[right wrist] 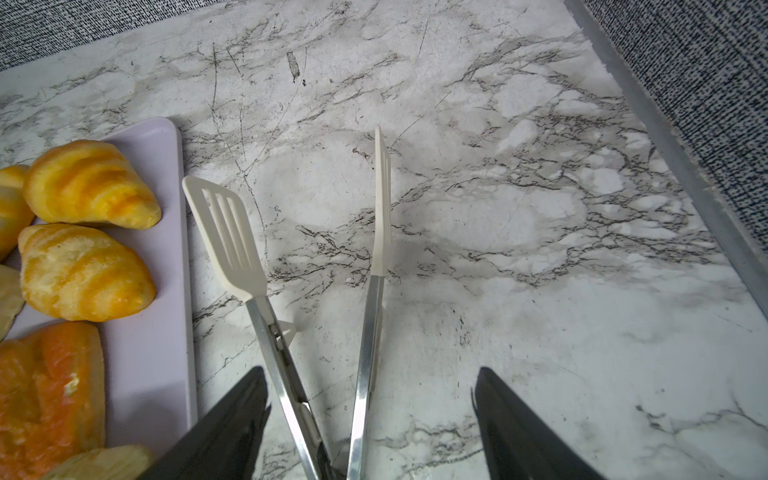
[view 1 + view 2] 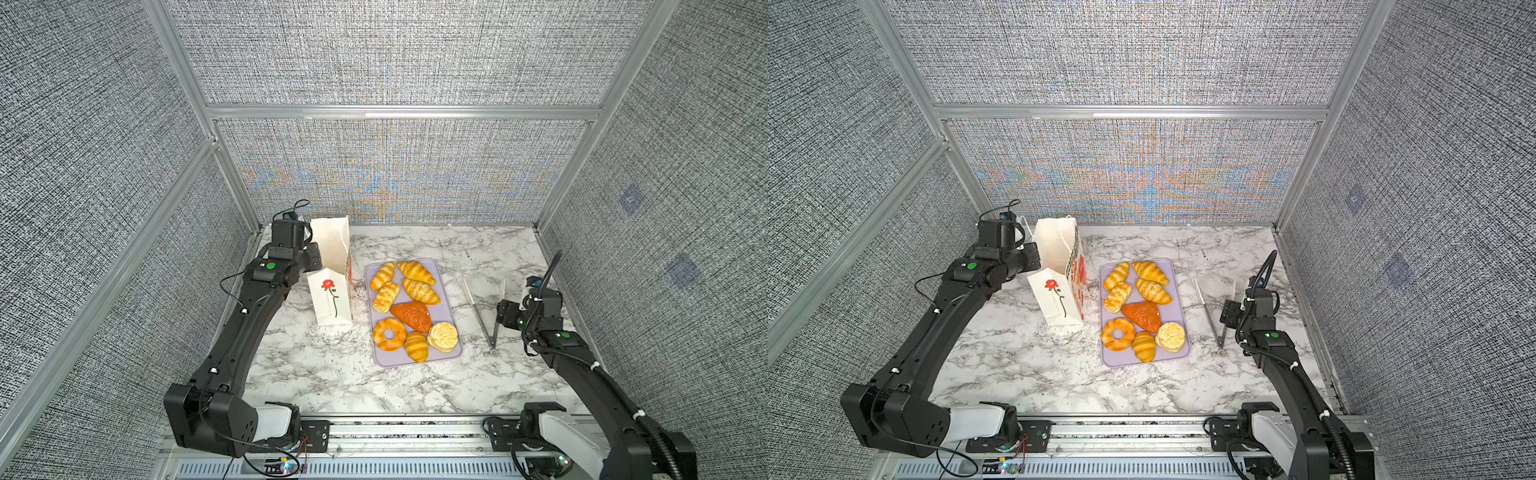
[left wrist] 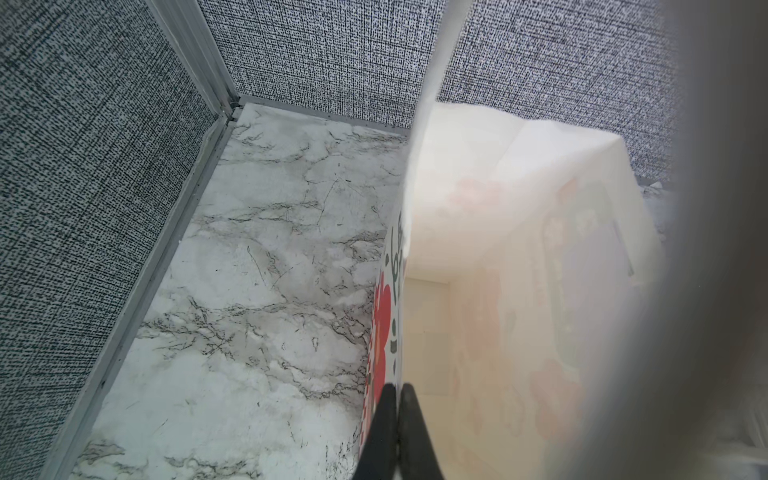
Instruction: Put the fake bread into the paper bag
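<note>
Fake bread (image 2: 409,309), all eight pieces, is lying on the lavender tray (image 2: 399,362) mid-counter (image 2: 332,374), none bagged. Right claw (image 1: 370,374) is hovering wide open astride the tongs (image 1: 226,232), gripping nothing, probably readying to lift them. Farther back, left claw (image 3: 399,388) is pinching the paper bag (image 2: 332,299) by its rim, seemingly to steady the mouth.

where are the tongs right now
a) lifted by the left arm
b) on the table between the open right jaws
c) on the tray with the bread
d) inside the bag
b: the tongs lie on the table, and the right gripper straddles their handles with its jaws wide apart and not closed on them.
</note>
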